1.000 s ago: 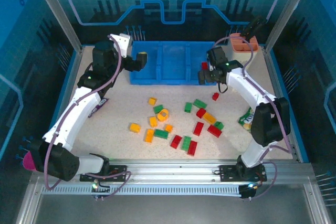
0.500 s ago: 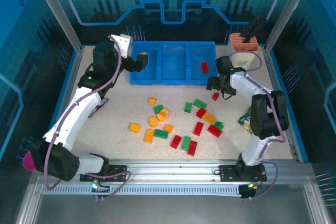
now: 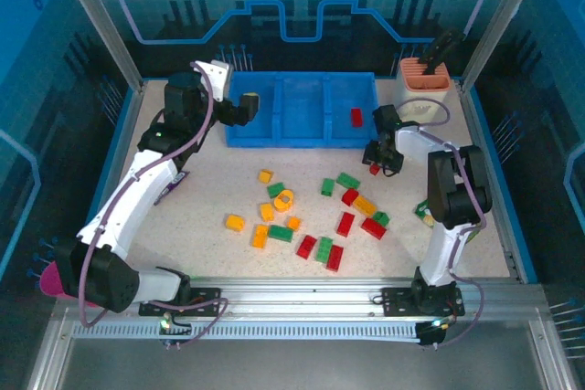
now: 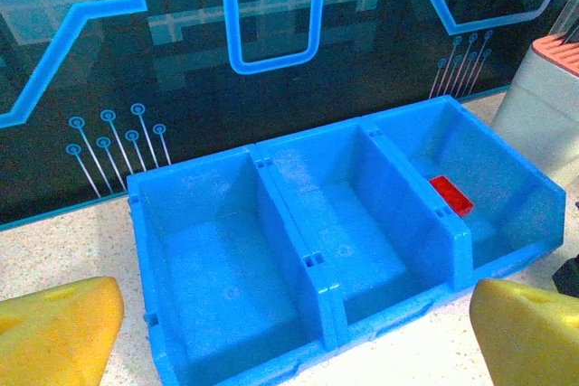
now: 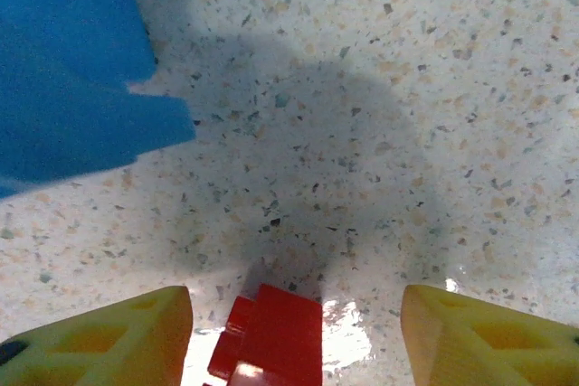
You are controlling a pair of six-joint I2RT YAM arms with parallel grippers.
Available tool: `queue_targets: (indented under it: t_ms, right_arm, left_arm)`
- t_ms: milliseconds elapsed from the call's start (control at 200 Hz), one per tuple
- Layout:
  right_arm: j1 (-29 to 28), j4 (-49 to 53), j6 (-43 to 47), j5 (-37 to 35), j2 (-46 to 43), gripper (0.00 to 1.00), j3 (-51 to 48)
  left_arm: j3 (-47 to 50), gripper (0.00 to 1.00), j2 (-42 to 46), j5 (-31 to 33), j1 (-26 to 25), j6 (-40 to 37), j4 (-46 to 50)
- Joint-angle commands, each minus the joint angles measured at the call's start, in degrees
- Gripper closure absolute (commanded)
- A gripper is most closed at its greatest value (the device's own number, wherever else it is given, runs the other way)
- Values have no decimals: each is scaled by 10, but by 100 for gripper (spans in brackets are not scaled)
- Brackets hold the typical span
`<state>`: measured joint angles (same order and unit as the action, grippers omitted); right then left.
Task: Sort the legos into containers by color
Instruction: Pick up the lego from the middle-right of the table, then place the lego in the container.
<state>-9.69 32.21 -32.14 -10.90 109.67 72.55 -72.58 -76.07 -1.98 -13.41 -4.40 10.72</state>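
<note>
table (image 3: 210, 253): speckled top. bin tray (image 3: 302, 141) sits at the far edge, centre, with three compartments side by side. in the left wrist view the left and middle compartments have no bricks in them. the right compartment (image 3: 347, 100) holds one red brick (image 4: 450, 195), so red = right bin, by my read.

left gripper (image 3: 249, 105) hangs over the tray's near-left corner, jaws wide apart, nothing between them.

right gripper (image 3: 376, 160) is down at the table, just near of the tray's right corner. its fingers (image 5: 99, 341) stand either side of a small red brick (image 5: 271, 336) with a gap on both sides. it's straddling, not clamped, so no grip yet.

loose legos (image 3: 345, 223) in red, green and orange-yellow lie scattered mid-table, apart from the tray. nearly all are unsorted.

step in hand: picking the second red brick. next move calls for squeezing squarely onto it, lifting clear of the tray's near wall, carrying it far and slightly left, then letting go over the right compartment. risk: the brick sits off-centre toward one finger, so it may twist on closing.
</note>
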Motion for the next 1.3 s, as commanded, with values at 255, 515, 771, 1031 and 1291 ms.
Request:
queue_targets:
  t_ms: [255,515,771,1031,1291]
  right_arm:
    - [-1,-1,7,3,27,63,-3]
    - [-16,68,83,-13,-38,72,19]
    - [-57,109,156,-26,-56,72,135]
    - [-60,97,196,-47,85,72,325]
    - [-54,109,213,-42,211,70,476]
  left_arm:
    - [8,1,0,-3,-5,6,-11]
    - [11,1,8,4,-5,2,-16]
    - [9,1,9,3,-5,2,-17]
    - [0,0,13,7,-5,0,-4]
    - [10,1,21,11,-5,-3,-9]
